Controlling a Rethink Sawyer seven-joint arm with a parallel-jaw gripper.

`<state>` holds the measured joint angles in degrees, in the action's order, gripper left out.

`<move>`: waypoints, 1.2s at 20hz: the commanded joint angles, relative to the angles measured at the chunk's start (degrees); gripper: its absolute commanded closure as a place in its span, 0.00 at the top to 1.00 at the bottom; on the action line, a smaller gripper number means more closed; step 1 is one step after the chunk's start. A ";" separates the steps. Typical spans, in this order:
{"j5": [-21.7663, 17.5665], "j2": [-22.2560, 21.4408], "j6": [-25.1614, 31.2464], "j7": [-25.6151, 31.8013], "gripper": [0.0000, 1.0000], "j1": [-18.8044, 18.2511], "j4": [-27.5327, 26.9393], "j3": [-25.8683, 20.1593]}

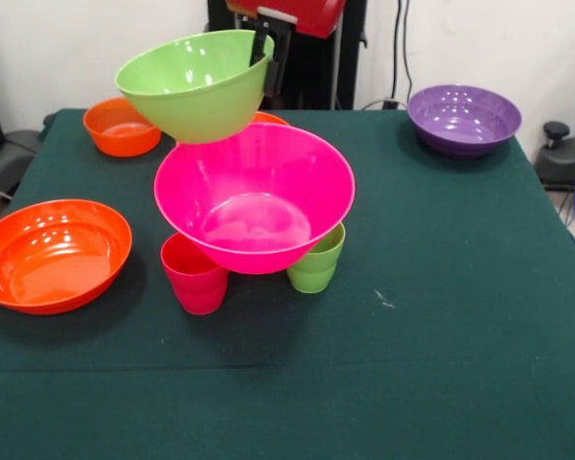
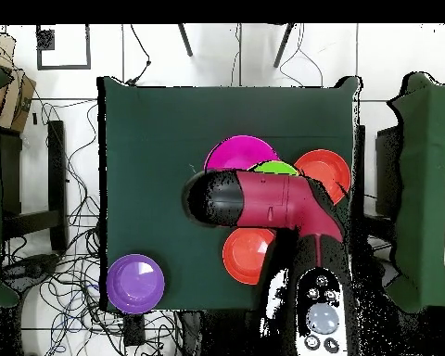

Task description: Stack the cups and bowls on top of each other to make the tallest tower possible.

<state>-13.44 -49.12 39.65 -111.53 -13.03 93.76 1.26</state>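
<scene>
Front view: tool (image 1: 265,57) clamps the green bowl's (image 1: 196,84) right rim, holding it tilted above the pink bowl (image 1: 254,195), which rests on cups mid-surface, probably to nest it there.

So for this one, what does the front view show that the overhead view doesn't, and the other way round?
Only the front view shows the magenta-red cup and the light green cup propping up the pink bowl, and the gripper shut on the rim of the green bowl, held tilted above the pink one. Only the overhead view shows the arm from above, covering much of the stack, and the cables on the floor. Both show the purple bowl standing apart near a table corner, plus the pink, green and orange bowls.
</scene>
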 commanded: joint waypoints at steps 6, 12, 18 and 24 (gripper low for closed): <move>2.11 3.42 -2.45 -9.52 0.00 2.33 -3.02 -0.21; 2.93 5.24 -4.38 -10.87 0.00 3.58 -3.78 0.85; 3.79 6.24 -5.58 -13.37 0.00 5.71 -3.82 2.51; 4.86 7.07 -5.52 -13.37 0.00 6.37 -4.53 2.93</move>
<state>-10.28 -43.51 36.75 -115.52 -7.66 92.30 6.05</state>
